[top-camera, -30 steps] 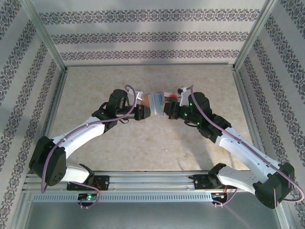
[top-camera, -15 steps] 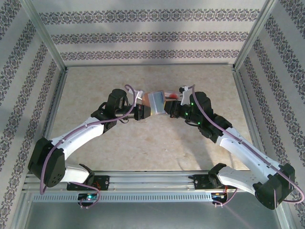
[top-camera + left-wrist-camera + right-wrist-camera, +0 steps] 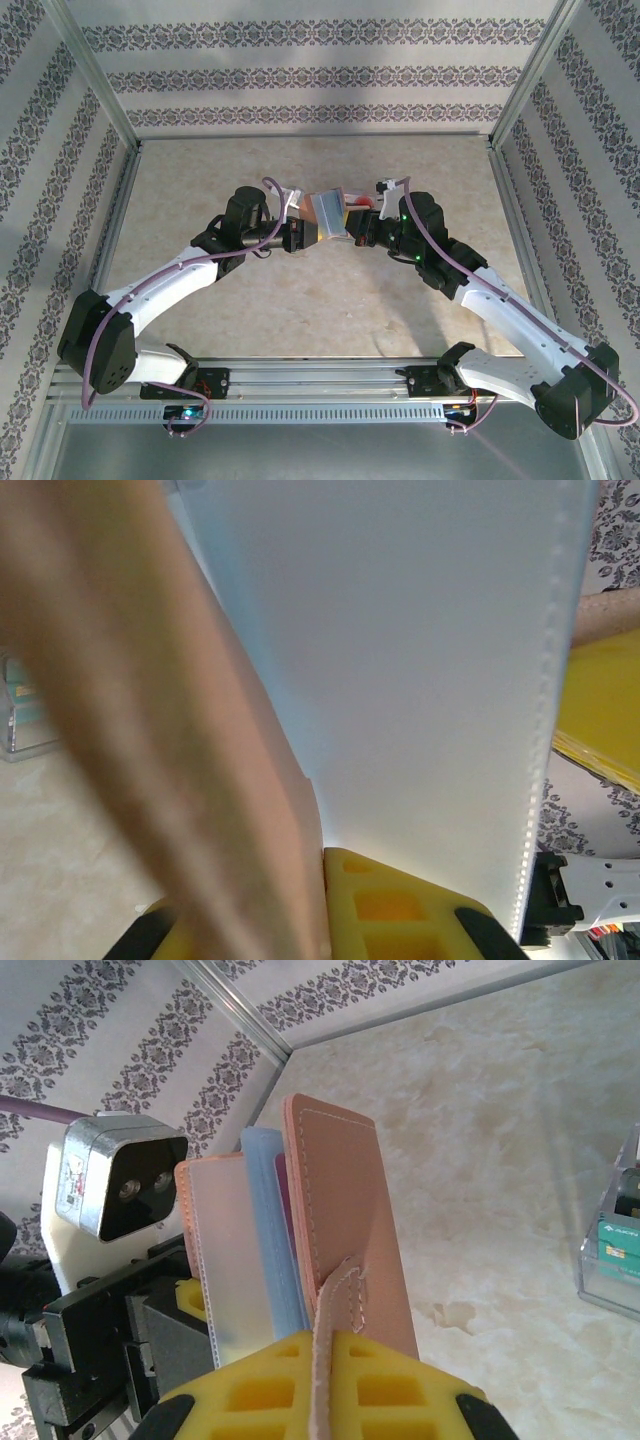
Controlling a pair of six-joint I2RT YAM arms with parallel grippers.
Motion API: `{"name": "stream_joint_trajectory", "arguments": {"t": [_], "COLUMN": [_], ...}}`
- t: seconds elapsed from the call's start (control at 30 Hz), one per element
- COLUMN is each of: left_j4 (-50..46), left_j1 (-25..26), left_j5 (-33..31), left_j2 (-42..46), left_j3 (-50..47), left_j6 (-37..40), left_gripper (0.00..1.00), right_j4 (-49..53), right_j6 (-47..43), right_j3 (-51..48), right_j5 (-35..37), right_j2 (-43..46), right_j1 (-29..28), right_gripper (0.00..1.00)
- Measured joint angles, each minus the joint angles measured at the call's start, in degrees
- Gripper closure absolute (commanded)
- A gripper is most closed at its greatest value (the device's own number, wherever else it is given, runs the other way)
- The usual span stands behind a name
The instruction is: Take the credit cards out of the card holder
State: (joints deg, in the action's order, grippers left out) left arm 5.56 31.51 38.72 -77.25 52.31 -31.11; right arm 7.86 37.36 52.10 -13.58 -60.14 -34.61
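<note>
right tool (image 3: 320,1395) on card holder (image 3: 345,1180) tab (image 3: 338,1295) from wrist; left tool (image 3: 303,236) opposite overhead

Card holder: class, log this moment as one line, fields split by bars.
card holder: held above table, partly open | left gripper: shut on one flap | right gripper: shut on tab flap

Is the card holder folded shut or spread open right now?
Mostly folded: leaves of the card holder stand close together, slightly fanned.

A beige marbled table (image 3: 300,310) was enclosed behind and on both sides by walls (image 3: 320,70) papered white with dark floral bands. Aluminium frame posts (image 3: 95,75) rose at its far corners.
</note>
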Motion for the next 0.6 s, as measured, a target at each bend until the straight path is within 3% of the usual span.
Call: {"name": "stream_joint_trajectory", "arguments": {"t": [0.6], "left_j4": [2.21], "left_j1": [0.04], "left_j5": [0.28], "left_j2": [0.0], "left_j3": [0.0], "left_j6": [-0.02], "left_gripper": [0.87], "right_j4": [0.02], "right_j6": [0.0], "right_j3": [-0.63], "right_j5": [-0.37], "right_j2": [3.48], "right_j1": [-0.02], "right_gripper": [1.0]}}
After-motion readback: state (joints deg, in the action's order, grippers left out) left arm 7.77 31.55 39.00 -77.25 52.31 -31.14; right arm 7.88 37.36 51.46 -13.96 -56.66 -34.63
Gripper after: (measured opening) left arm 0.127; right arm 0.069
